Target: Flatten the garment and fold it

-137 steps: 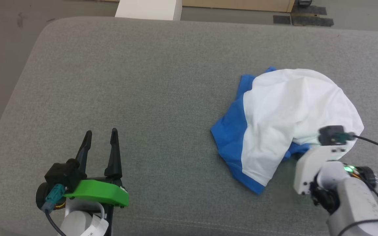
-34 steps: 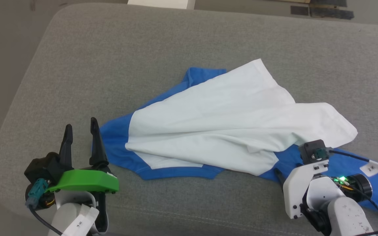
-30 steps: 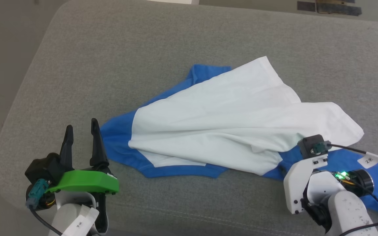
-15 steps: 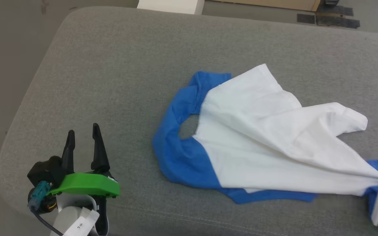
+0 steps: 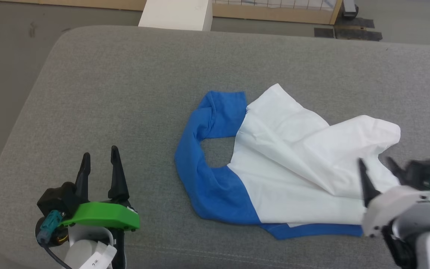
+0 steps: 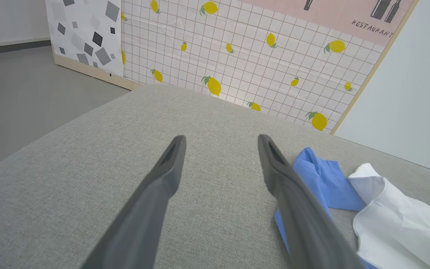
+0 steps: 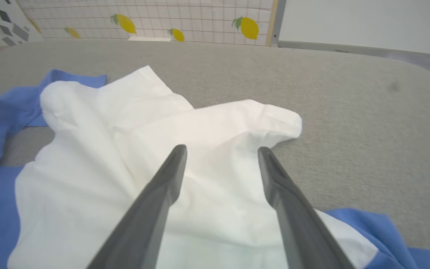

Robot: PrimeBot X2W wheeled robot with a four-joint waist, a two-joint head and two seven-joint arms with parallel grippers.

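Head view: The garment (image 5: 293, 168) lies rumpled right of centre on the grey bench (image 5: 125, 93). Its blue part curls on the left around a bare patch of bench, the white spreads to the right, and a blue strip runs along the near edge. The left gripper (image 5: 100, 152) sits at lower left, well apart from the cloth, with its fingers wide and empty. The right gripper (image 5: 375, 161) is at lower right, its tips showing against the white near corner. Its fingers are spread and hold nothing. A white box (image 5: 175, 15) stands on the floor (image 5: 13, 37) beyond the far edge.

Left wrist view: Two dark fingers (image 6: 155, 201) stand wide apart over bare bench. The garment is to their right, blue cloth just beside the right finger and white past it. A lemon-print panel (image 6: 237, 56) rises behind the bench.

Right wrist view: The fingers (image 7: 151, 209) are parted, with white cloth showing between them and nothing pinched. Whether they touch it cannot be told. Blue shows at far left and at the lower right corner, and a white fold ends on bare bench ahead.
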